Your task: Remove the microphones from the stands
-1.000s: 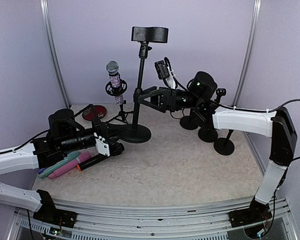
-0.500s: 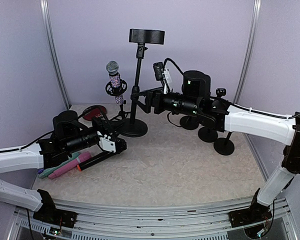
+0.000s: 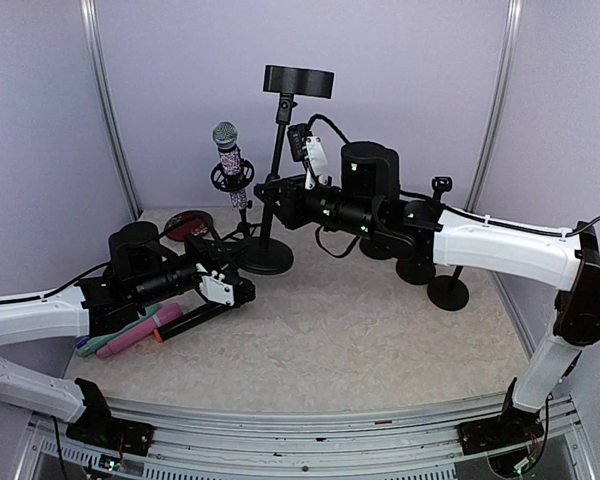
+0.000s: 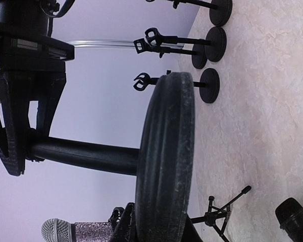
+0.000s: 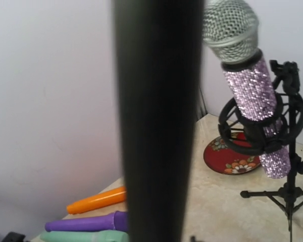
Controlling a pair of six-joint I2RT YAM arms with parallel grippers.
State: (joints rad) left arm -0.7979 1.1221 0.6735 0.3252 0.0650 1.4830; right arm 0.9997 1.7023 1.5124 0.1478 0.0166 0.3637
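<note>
Judging progress, we count nothing done: the glittery microphone (image 3: pixel 230 158) sits in its cradle (image 3: pixel 232 180), at nine o'clock from the tall pole (image 3: pixel 280 135). Our right tool (image 3: pixel 272 196) clamps that pole; our left tool (image 3: pixel 238 290) is closed on the edge of the base (image 3: pixel 270 265). Lifting the microphone out remains.

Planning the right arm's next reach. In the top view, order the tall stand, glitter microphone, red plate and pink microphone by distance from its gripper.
1. tall stand, pole inside the right gripper
2. glitter microphone, just left
3. red plate, farther left
4. pink microphone, front left
</note>
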